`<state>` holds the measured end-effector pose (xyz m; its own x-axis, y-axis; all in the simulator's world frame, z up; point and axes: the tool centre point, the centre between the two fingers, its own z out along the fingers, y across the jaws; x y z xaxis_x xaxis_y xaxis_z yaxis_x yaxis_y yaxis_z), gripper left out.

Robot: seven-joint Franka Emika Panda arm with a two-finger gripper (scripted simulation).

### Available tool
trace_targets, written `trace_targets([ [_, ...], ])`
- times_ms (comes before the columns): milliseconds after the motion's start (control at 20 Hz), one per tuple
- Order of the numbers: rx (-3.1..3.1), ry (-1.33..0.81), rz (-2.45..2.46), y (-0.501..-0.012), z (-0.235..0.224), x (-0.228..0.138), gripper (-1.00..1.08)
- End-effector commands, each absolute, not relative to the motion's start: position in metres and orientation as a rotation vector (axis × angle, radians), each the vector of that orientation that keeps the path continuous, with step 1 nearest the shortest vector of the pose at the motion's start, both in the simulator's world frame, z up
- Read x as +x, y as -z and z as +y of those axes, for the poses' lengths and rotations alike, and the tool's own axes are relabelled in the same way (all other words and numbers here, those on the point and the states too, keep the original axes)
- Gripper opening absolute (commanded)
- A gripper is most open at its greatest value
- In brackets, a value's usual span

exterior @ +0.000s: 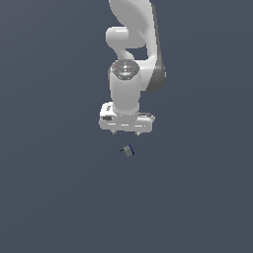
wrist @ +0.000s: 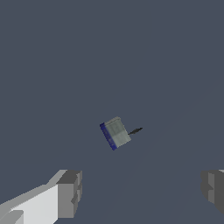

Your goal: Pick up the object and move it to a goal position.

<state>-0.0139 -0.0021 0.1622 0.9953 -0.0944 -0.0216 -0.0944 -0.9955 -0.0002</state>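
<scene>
Small grey-green block (wrist: 116,132), blue edge, thin dark stub: likely light, rigid, prone to slip. Grasp flat block faces, avoid stub. Gripper (exterior: 126,132) wide, empty, above it at frame centre.

Grey-green object (wrist: 116,132), blue edge, pincer (wrist: 142,192) fingers (wrist: 70,194) spread wide

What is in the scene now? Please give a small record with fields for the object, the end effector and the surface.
object: small grey-green block with a dark blue edge and a thin dark protrusion
object state: lying free on the surface, not grasped
end effector: white, fingers spread apart, nothing between them
relation: end effector apart from the object
surface: plain dark grey-blue floor
</scene>
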Motion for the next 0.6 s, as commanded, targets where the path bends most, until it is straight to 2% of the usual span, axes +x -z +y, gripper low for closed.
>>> trace_targets([
  [0, -3.133, -0.034, 0.2, -0.159, -0.002, -0.013, 1.0],
  [550, -3.076, -0.032, 0.592, -0.135, 0.0, -0.01, 1.0],
])
